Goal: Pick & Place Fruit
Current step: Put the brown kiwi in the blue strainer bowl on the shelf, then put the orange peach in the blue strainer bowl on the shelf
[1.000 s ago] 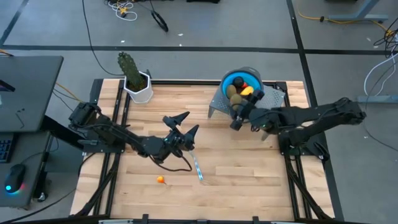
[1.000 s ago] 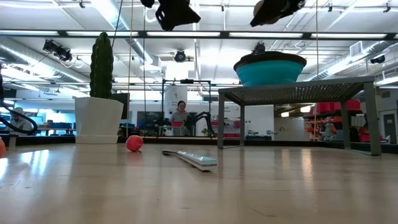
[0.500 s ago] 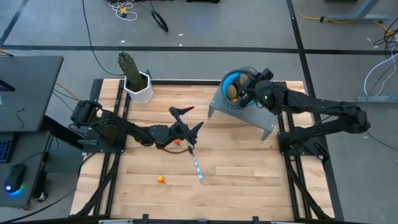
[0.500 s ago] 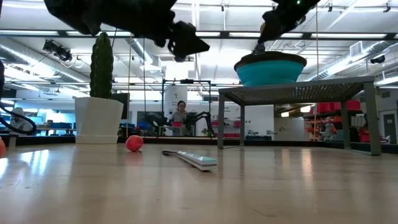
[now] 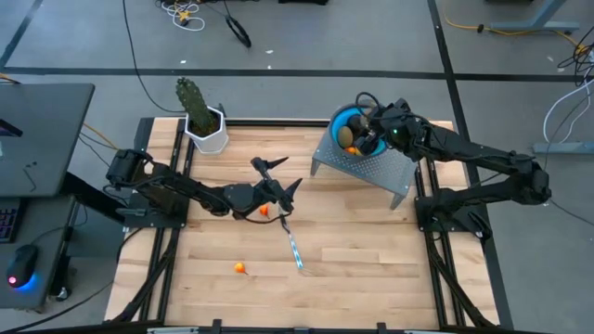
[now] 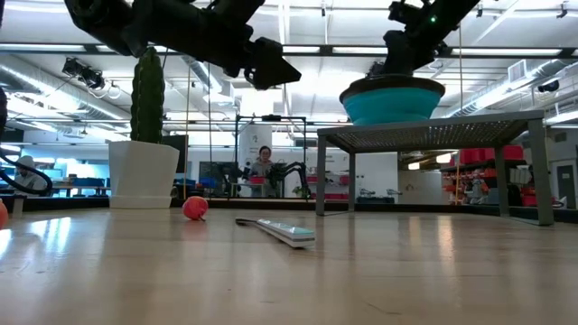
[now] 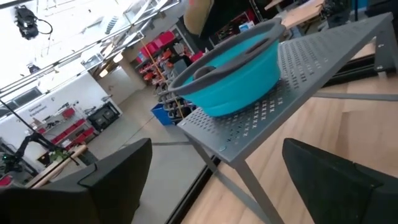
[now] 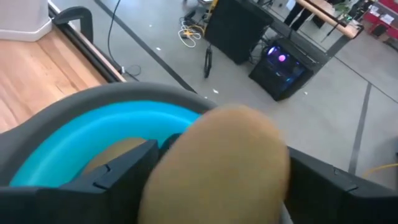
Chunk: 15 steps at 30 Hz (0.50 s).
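A: Where is the right gripper [image 5: 364, 135]?

B: It is above the blue bowl [image 5: 348, 118], which stands on the grey perforated stand [image 5: 371, 167] at the far right part of the table [image 5: 353, 241]. In the right wrist view an olive-brown oval fruit [image 8: 217, 165] sits between the two dark fingers [image 8: 118, 168], over the bowl's blue inside [image 8: 93, 134]. The fingers stand wide apart. I cannot tell if they press the fruit or only frame it.

A: Is there other fruit in the bowl?

B: Yes. From above I see an olive-brown piece [image 5: 345, 135] and something orange-yellow [image 5: 353, 149] beside it. The gripper covers the rest.

A: And the left gripper [image 5: 278, 179]?

B: It hangs over the middle of the table, with fingers spread wide and nothing between them. In its wrist view both fingers [image 7: 118, 180] are far apart, and between them one sees the bowl [image 7: 236, 68] and the stand [image 7: 323, 68] farther away.

A: What fruit lies on the table?

B: One tiny orange fruit [image 5: 264, 211] lies just under the left gripper, partly hidden by the arm. A second tiny orange one [image 5: 239, 268] lies nearer the front edge, well apart from it. In the low view a reddish ball [image 6: 194, 208] rests on the wood near the knife [image 6: 280, 230].

A: Other things?

B: The knife [image 5: 294, 249] lies close to the first orange piece. The cactus in a white pot [image 5: 201, 119] stands at the far left corner. A person [image 6: 262, 167] shows in the room behind.
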Motion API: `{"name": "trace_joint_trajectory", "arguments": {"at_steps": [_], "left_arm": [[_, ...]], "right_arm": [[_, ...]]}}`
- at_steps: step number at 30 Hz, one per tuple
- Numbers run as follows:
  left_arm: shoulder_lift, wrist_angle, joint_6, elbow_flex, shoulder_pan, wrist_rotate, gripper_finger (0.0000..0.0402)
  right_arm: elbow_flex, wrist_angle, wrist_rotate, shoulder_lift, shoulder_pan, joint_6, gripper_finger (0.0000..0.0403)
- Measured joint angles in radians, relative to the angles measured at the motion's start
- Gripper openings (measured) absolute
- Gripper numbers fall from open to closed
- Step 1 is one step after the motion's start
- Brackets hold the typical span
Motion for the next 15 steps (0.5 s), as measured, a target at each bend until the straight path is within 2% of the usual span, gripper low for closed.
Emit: {"name": "trace_joint_trajectory", "arguments": {"at_steps": [7,15], "left_arm": [[0.000,-0.005,-0.024,-0.003,0.021,-0.006,0.0369],[0.000,0.006,-0.162,-0.080,0.095,0.067,0.0369]], "right_arm": [[0.000,-0.003,0.000,0.000,-0.009,0.000,0.0340],[-0.001,-0.002,-0.011,-0.007,0.007,0.015,0.0348]]}}
